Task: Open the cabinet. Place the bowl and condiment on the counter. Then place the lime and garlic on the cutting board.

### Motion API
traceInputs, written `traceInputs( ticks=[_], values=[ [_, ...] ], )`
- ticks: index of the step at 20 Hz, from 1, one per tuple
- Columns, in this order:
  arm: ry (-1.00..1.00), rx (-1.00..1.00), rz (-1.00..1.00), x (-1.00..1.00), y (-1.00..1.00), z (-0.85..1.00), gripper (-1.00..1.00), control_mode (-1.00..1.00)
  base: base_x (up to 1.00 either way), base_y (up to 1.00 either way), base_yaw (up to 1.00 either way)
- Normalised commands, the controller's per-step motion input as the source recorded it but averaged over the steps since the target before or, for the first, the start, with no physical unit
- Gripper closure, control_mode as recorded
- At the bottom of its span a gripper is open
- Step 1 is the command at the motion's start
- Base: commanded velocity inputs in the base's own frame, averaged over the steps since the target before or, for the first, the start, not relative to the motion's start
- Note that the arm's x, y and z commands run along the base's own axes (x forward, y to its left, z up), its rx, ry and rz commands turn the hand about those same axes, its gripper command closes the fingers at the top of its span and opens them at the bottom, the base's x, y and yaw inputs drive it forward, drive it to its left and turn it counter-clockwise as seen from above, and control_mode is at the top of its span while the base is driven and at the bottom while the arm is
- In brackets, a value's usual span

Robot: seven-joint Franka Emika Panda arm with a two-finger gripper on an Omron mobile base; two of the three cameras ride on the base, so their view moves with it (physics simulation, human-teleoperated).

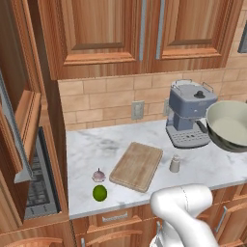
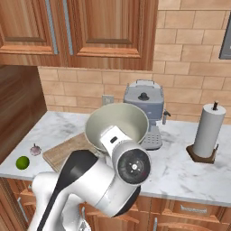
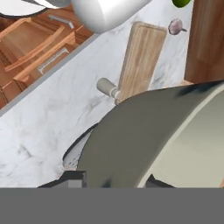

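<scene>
Counter [image 1: 96, 149]; paper-towel roll [image 2: 208, 128] visible from right base camera.

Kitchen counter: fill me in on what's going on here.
The robot arm's tool is shut on the bowl, holding it in the air by the coffee machine, above the counter. The condiment already stands on the counter beside the cutting board. The lime and garlic lie on the counter left of the board, not on it yet.
</scene>
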Motion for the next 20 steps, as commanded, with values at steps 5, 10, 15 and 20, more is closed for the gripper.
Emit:
traceInputs(
  ticks=[5,10,15,20],
  values=[
    [0.03,0.0,0.03,0.21,0.0,-0.58,1.0,-1.0,0.0,0.0,0.0],
    [0.01,0.0,0.03,0.2,0.0,-0.55,1.0,-1.0,0.0,0.0,0.0],
    [0.0,0.0,0.03,0.17,0.0,-0.48,1.0,-1.0,0.0,0.0,0.0],
    [0.0,0.0,0.02,0.12,-0.01,-0.44,1.0,-1.0,0.0,0.0,0.0]
  ],
)
